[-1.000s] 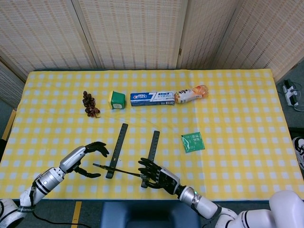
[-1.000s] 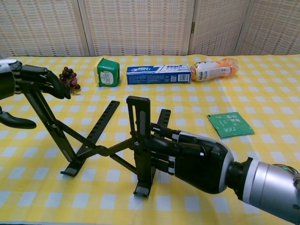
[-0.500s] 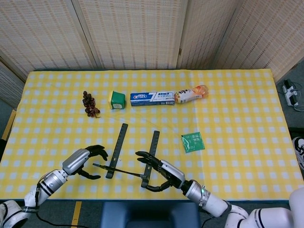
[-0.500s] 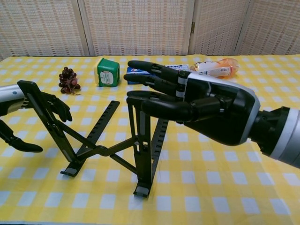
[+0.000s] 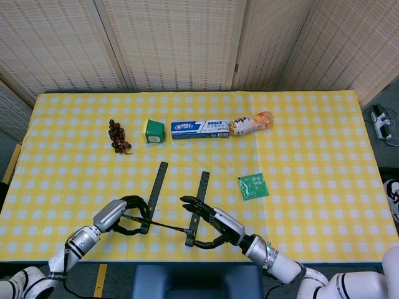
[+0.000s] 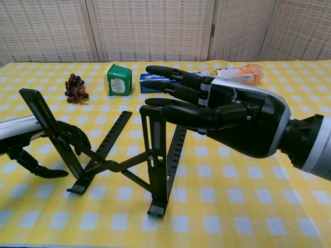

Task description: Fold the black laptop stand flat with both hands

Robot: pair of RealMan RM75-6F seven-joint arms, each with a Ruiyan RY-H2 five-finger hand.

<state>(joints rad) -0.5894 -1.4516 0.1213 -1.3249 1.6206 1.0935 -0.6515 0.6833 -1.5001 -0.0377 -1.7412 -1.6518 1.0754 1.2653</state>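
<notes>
Left hand (image 6: 36, 150) low, fingers curled apart; right hand (image 6: 227, 116) raised, spread.

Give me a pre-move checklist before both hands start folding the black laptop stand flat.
1. Laptop stand still unfolded, upright: ok.
2. Left hand at the left upright, fingers curled around it: ok; firm grip: cannot tell.
3. Right hand holding the right upright: not ok; fingers spread above it.
4. Stand feet resting on the table: ok.
5. Green packet and grapes apart from the stand: ok.
</notes>
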